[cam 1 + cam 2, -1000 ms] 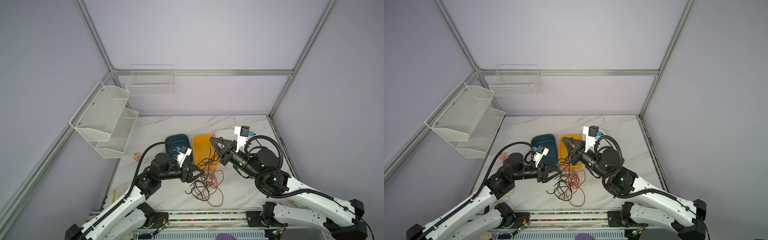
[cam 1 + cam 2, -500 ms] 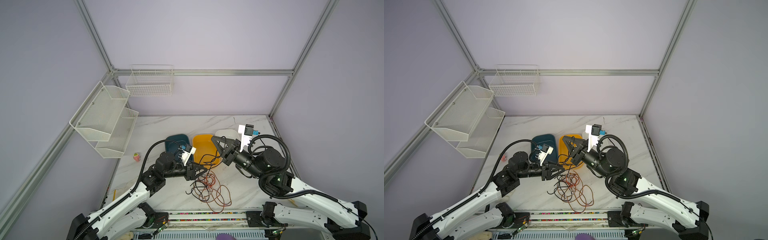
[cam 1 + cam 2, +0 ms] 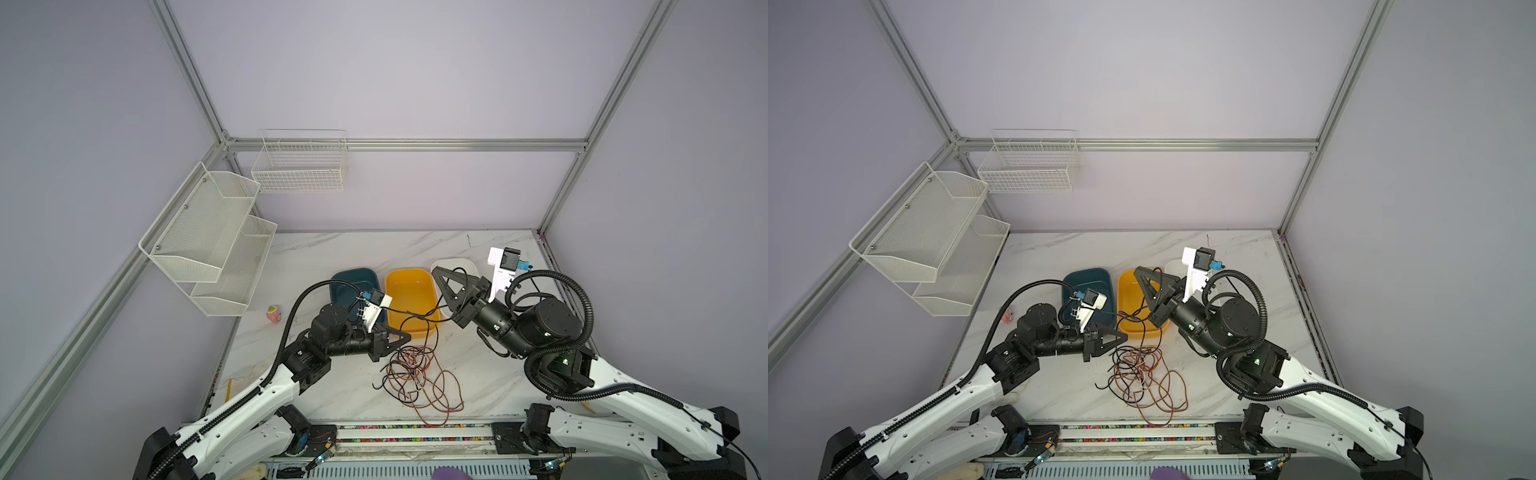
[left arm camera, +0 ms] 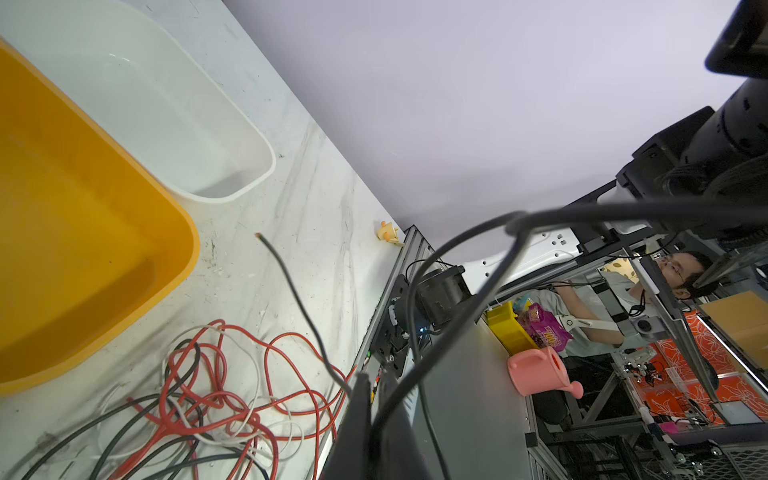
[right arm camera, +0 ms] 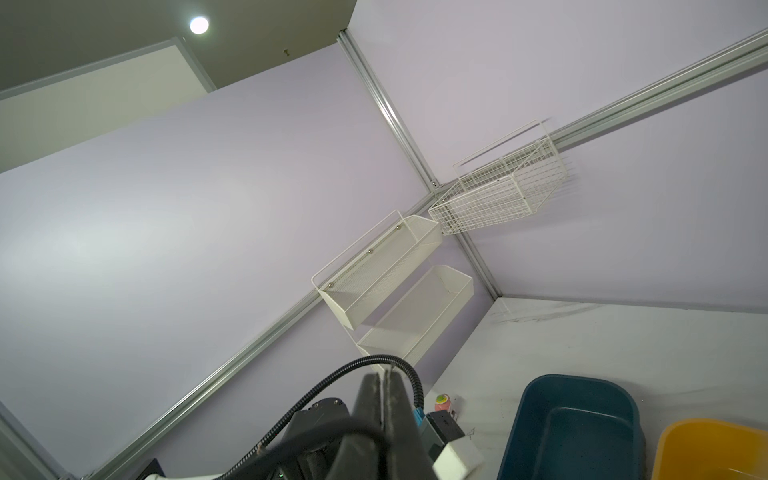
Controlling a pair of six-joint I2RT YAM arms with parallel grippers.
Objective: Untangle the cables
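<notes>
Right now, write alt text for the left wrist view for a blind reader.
The left gripper is shut on a black cable whose free end points out over the marble table. Beside it sprawls a tangle of red, white and black cables, with a yellow bin and a white bin nearby.

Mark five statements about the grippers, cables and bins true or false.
1. The left gripper is shut on a black cable. True.
2. The right gripper stands wide open. False: it is shut, apparently on the same black cable.
3. The cable tangle lies inside the yellow bin. False: it lies on the table in front of that bin.
4. The yellow bin sits between the teal bin and the white bin. True.
5. The tangle holds only black strands. False: orange-brown and white strands show too.
</notes>
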